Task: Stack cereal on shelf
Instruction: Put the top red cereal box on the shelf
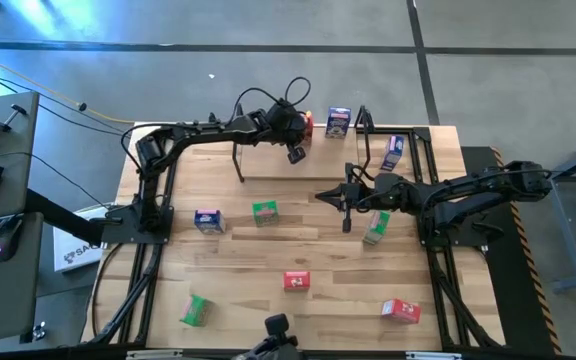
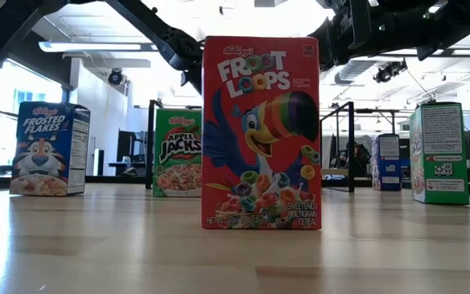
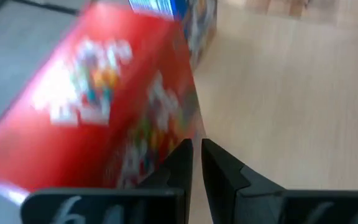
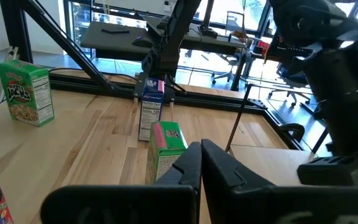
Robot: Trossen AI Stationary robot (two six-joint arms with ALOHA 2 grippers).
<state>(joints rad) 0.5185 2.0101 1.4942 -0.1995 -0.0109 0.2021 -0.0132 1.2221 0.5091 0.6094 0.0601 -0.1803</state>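
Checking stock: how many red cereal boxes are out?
3. One red box by the left tool at the back of the shelf; another mid-table toward the front; a third near the front right corner. None seems hidden.

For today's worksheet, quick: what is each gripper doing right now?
Left gripper: shut, empty, beside a red cereal box.
Right gripper: shut, empty.

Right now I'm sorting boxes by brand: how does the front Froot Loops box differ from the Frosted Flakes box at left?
The Froot Loops box is red and faces the low camera squarely; the Frosted Flakes box is blue and white, turned so a side panel shows. The Froot Loops box stands nearer, the Frosted Flakes box farther back. Both stand upright on the table.
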